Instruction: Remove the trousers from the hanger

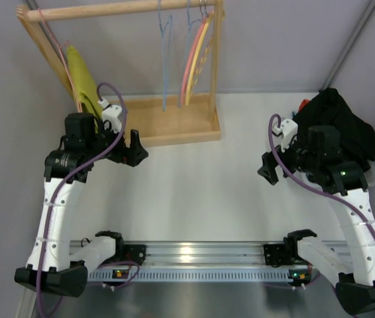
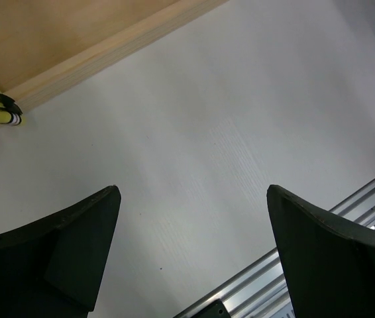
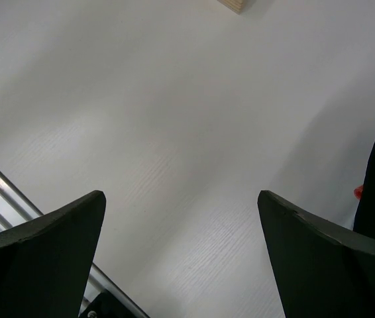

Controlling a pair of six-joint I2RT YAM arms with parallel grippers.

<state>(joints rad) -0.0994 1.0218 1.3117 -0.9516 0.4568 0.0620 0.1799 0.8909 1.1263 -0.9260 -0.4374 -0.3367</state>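
trousers (image 1: 81,78) on hanger (image 1: 60,50) | left pincer (image 1: 133,152), right pincer (image 1: 267,169) — spread wide, empty

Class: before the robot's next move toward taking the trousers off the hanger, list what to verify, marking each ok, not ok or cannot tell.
1. Left gripper open and empty: ok.
2. Right gripper open and empty: ok.
3. Trousers hanging on the pink hanger at the wooden rack's left end: ok.
4. Left gripper touching the trousers: not ok, apart.
5. Hanger's hook seated on the rail: cannot tell.
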